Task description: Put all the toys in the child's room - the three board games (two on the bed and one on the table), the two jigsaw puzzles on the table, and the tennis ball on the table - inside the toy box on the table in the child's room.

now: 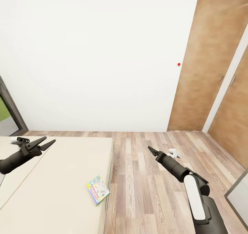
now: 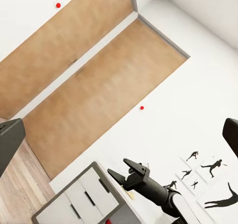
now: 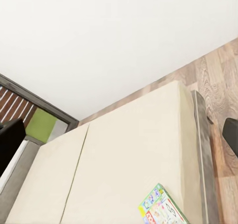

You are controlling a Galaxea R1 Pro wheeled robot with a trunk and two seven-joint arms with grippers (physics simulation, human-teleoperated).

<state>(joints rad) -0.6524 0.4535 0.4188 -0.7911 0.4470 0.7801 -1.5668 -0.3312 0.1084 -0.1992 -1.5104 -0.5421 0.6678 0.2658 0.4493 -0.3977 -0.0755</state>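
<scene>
board game [image 1: 98, 190] on bed [image 1: 62, 179] edge — between both empty claws: left claw [image 1: 47, 143] parted, right claw [image 1: 150, 149] parted.

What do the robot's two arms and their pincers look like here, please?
Both arms are dark grey to black. The right arm has rounded tubular segments with a white panel along its forearm. Each ends in a black pincer with two slim, pointed fingers: the left pincer and the right pincer. No cables or markings show.
</scene>
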